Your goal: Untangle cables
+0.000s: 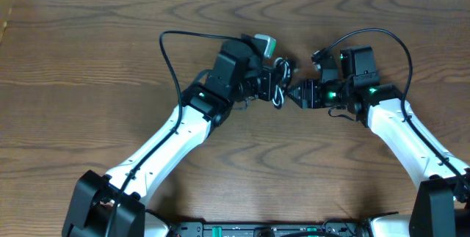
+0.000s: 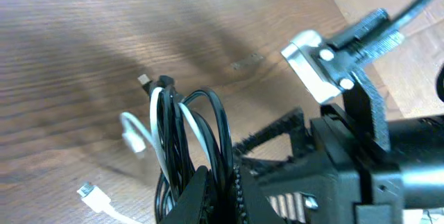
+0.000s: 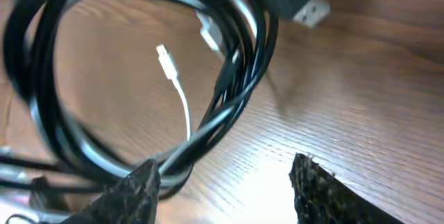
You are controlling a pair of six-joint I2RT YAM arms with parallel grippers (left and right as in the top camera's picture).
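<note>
Obs.: the cable bundle [image 1: 280, 83] sits at centre of the table [image 1: 88, 61], between the two grippers.

- **Left gripper [image 1: 270, 84]:** It comes in from 8 o'clock. In the left wrist view its fingers look closed on the base of the bundle [image 2: 168, 141]. Black and white loops stand up out of the pinch, clear of the wood. Judgement: a firm hold, though the contact itself is partly hidden.
- **Right gripper [image 1: 295, 94]:** It points toward 9 o'clock, tips just beside the bundle. In the right wrist view the right gripper [image 3: 223, 163] stands part open and has hold of nothing. Only bare table shows in the gap.

Key relation:
- In the overhead view the bundle lies at about 10 o'clock from the right gripper's tips, and its long axis runs roughly 12 to 6.
- In the right wrist view the strands [image 3: 239, 82] run from 1 o'clock down to 7 o'clock and cross over the fingertip on the 9 o'clock side.
- The main loop opens toward 10 o'clock, outside the gap.
- A white cord [image 3: 182, 102] with a small plug hangs inside that loop.
- A USB plug [image 3: 312, 9] sits at 1 o'clock.

Judgement: the right arm is the free one and the nearer to a loose strand. A grasp calls for a shift toward 9–10 o'clock so that one strand, not the whole bundle, falls between the fingers. Which strand is free I cannot tell.
</note>
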